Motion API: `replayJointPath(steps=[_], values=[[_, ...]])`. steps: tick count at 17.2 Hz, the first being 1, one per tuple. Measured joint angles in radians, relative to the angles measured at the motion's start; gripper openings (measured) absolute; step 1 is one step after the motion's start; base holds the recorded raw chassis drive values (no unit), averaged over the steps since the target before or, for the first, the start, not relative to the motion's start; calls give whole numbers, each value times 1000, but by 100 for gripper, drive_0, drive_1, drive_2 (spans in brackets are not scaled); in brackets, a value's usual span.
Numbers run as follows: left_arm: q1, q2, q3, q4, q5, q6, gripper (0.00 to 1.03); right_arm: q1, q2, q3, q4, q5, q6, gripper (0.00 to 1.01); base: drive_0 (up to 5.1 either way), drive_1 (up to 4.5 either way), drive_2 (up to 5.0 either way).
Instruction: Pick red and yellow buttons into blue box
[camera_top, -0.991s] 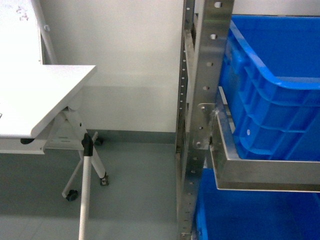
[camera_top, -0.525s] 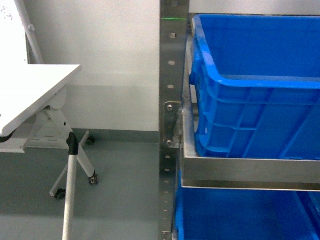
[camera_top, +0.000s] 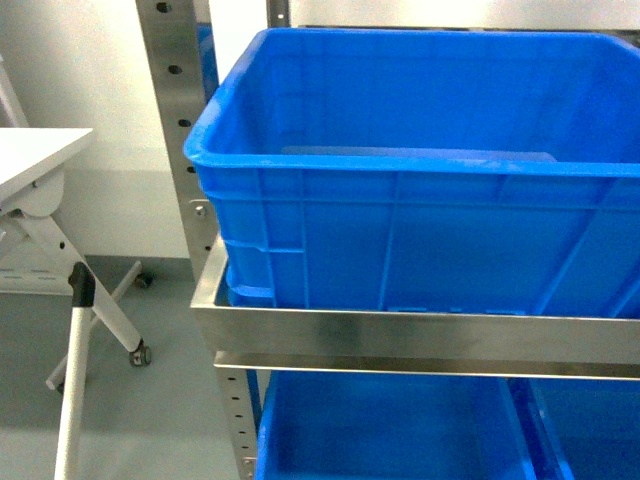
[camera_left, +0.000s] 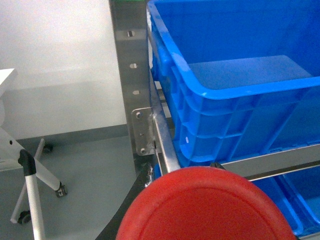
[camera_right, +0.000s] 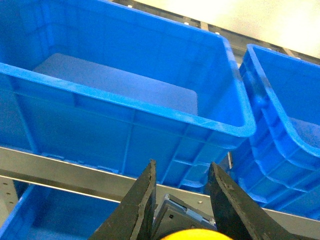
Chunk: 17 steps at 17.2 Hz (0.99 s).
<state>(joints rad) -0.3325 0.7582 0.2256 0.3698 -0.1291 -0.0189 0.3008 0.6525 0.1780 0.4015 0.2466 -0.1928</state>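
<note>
Delivery step: red button (camera_left: 202, 207) held in left pincer, yellow button (camera_right: 194, 234) between right pincer (camera_right: 181, 197) jaws, both below and before the blue box (camera_top: 400, 165) on the steel shelf (camera_top: 400, 335); next, lift over rim, release.

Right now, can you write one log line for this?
left gripper: red button | right gripper: yellow button | blue box: ahead, empty

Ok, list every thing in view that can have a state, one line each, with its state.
blue box: upright on the steel shelf, open-topped, nothing visible inside.
red button: off the shelf, close under the left wrist camera; grip itself hidden.
yellow button: between the right gripper fingers, below the box rim.
second blue crate: beside the blue box, open-topped.
</note>
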Motion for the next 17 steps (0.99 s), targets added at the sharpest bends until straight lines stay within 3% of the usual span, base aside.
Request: replayJointPath(steps=[17], values=[[0, 0, 0, 3, -1, 0, 25, 0, 0, 0, 0, 0, 0, 29, 508, -238, -238]])
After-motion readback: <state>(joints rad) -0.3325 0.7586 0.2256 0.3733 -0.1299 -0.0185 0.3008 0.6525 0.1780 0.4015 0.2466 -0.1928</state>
